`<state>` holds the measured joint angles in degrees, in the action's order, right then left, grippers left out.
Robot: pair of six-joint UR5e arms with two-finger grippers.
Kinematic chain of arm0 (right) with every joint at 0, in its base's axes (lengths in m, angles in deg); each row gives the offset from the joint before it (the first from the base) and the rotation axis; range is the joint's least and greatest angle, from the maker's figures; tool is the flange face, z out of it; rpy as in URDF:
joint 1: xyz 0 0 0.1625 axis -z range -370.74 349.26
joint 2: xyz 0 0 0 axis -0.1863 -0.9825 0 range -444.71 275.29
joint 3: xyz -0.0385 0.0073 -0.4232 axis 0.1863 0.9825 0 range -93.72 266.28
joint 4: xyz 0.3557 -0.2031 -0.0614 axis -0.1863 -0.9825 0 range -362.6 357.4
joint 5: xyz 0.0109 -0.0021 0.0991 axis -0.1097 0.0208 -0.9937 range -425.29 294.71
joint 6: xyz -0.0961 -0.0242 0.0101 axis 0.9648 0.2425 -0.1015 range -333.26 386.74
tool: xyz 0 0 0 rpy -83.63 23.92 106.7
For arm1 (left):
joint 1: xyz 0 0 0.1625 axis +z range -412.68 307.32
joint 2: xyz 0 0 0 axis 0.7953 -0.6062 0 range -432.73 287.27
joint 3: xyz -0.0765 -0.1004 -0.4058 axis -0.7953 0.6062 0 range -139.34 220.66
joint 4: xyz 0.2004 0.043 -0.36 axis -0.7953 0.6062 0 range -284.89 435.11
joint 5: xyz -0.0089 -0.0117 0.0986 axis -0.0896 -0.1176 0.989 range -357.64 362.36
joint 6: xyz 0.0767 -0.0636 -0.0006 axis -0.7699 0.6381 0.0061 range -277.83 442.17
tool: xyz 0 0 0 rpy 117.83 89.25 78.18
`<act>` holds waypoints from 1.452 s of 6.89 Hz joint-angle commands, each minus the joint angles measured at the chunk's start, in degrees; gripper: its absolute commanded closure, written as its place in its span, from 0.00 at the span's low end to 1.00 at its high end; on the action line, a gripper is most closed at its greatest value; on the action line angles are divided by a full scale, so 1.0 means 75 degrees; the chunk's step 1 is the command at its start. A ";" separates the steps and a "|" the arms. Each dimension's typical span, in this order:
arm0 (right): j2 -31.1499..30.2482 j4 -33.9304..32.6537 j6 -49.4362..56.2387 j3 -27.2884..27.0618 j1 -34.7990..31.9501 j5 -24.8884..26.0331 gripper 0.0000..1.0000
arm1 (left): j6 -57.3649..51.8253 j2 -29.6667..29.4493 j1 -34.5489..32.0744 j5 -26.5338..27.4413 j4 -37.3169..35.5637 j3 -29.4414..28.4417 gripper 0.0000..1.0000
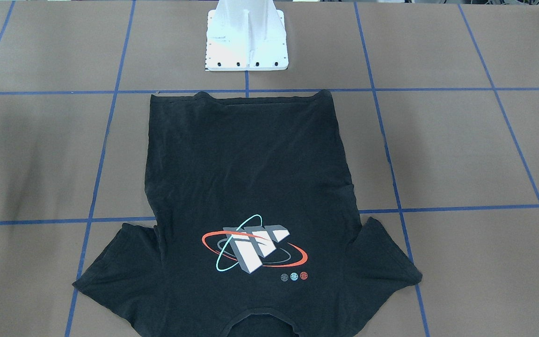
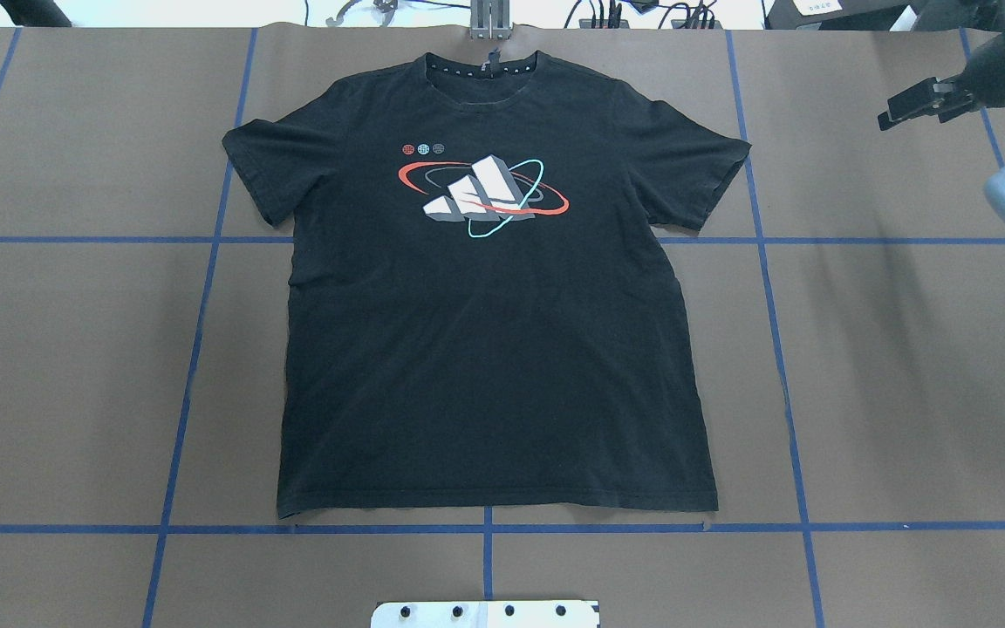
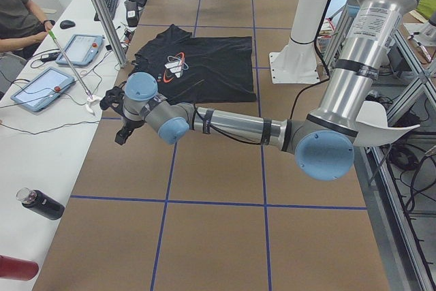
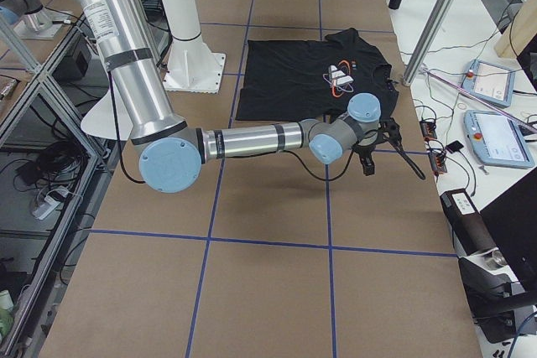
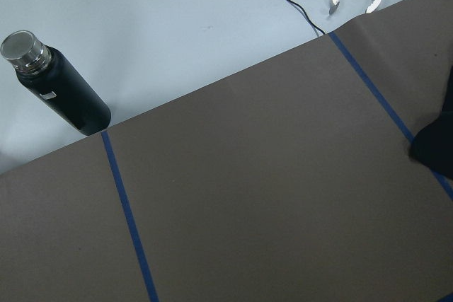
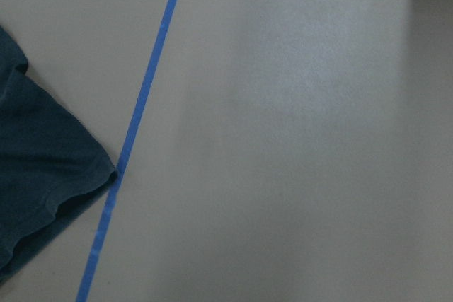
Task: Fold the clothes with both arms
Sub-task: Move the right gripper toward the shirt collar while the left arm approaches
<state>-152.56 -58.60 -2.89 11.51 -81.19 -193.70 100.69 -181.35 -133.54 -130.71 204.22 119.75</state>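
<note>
Showing a black short-sleeved T-shirt (image 2: 494, 349) spread flat mid-bench, red, teal, white and grey orbit logo (image 2: 482, 187) facing up, collar away from the white pedestal base (image 1: 247, 37), hem toward it. No fold made yet. (desk)

Hanging well apart from it on either side: black two-finger left tool (image 3: 121, 134) out past one sleeve, matching right tool (image 2: 904, 109) beyond the other. Clenched or released? Both released. Touching no cloth, at any rate. (field)

Asking the obvious: likely sources of trouble? (desk)

Probably the pinch. Risk of nipping only the top layer at the sleeve (image 6: 49, 167), peeling front from back instead of lifting both together. Equal risk of digging too deep and catching the brown paper covering the bench (image 2: 904, 366), rucking or tearing it. (field)

And with two arms working at once? (desk)

Danger of lifting at unequal heights or speeds, skewing the crease and dragging the limp body askew of the blue tape lines (image 2: 764, 349). Also worth watching the left tool's side: black metal bottle (image 5: 60, 83) standing just beside the paper's edge, perhaps within range of a wide swing. (field)
</note>
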 commanded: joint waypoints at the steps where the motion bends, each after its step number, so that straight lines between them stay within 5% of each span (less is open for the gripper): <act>1: 0.0444 0.0072 -0.0650 0.0172 0.0276 0.0375 0.00 | 0.2614 -0.0560 0.0909 0.0013 0.1690 -0.0766 0.00; 3: 0.0713 0.0084 -0.1167 0.0253 0.0684 0.0422 0.01 | 0.4612 -0.0961 0.1695 0.0897 0.3590 -0.1601 0.00; 6: 0.1369 0.1825 -0.1194 0.1912 0.1295 0.1159 0.02 | 0.5404 -0.1336 0.2108 0.1393 0.3715 -0.1615 0.01; 10: 0.1779 0.1842 -0.1194 0.2712 0.1903 0.1931 0.09 | 0.5980 -0.1395 0.2449 0.2064 0.4102 -0.1638 0.00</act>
<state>-140.38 -44.80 -11.84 29.66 -68.45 -181.02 145.17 -191.66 -115.36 -115.56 234.77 107.49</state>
